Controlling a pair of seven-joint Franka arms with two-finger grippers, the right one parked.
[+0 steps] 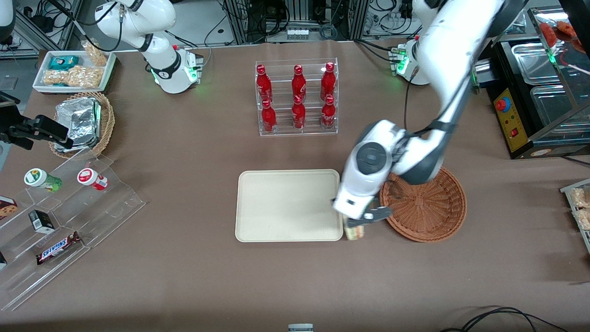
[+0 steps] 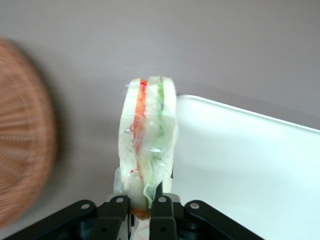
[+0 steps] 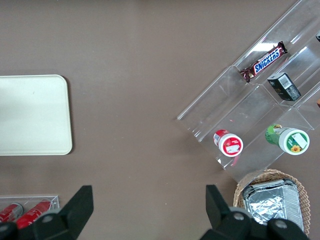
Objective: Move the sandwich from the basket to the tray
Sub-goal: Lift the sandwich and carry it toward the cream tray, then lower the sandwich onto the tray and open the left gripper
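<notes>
My left gripper [image 1: 362,221] is shut on the sandwich [image 1: 354,233], a pale wedge with orange-red and green layers in clear wrap. It holds it above the table in the gap between the cream tray [image 1: 258,221] and the reddish-brown basket [image 1: 428,207], right at the tray's near corner. In the left wrist view the sandwich [image 2: 147,135] stands up from between the fingers [image 2: 162,212], with the tray [image 2: 250,165] on one side and the blurred basket [image 2: 22,135] on the other. The basket holds nothing that I can see.
A clear rack of red bottles [image 1: 296,97] stands farther from the front camera than the tray. Toward the parked arm's end lie a tan basket with foil packets [image 1: 80,122], a white snack tray [image 1: 73,70] and a clear stepped stand [image 1: 64,221] with small goods.
</notes>
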